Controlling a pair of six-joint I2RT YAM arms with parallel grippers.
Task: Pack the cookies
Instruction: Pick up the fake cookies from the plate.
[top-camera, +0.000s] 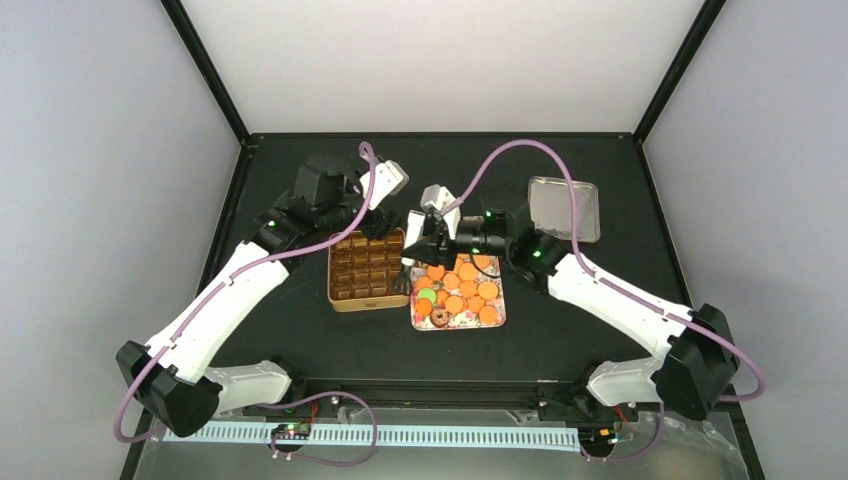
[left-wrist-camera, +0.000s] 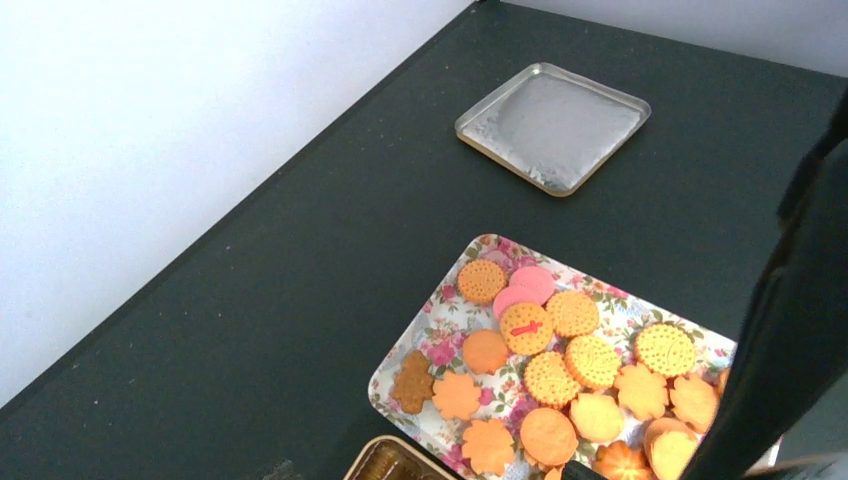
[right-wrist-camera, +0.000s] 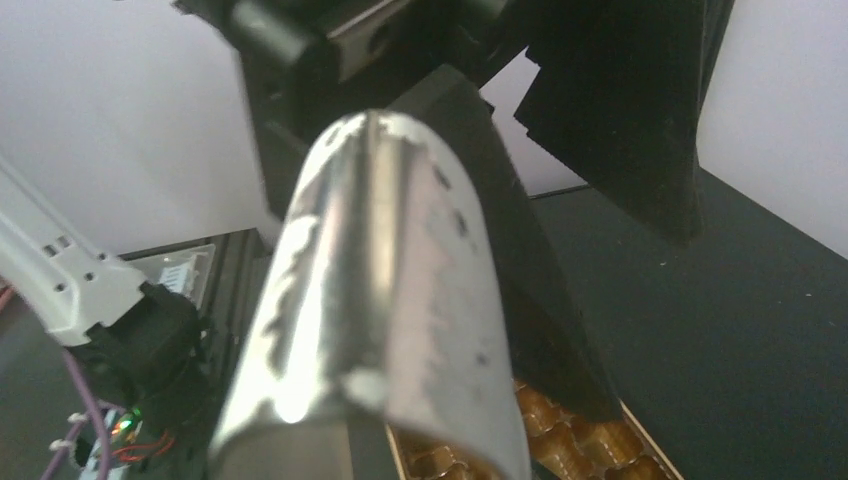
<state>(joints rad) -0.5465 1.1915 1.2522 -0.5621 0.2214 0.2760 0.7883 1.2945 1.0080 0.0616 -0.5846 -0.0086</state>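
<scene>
Cookies, small round and flower-edged orange-golden biscuits with a green one and pink ones among them, lie just under the right claw. It hangs over the far left corner of the flowered rectangular tray that carries them. A curved silver metal blade lies against one of its black fingers; whether the claw clamps it I cannot tell. The left claw sits just left of the tray's far end, above the far edge of the gold square tin of dark brown paper cups. Only one black finger shows, so its spread cannot be told. That tin stands just beside the tray's left side. Right of the tray and farther back, well apart, a shallow silver square metal lid lies flat on the black surface.
</scene>
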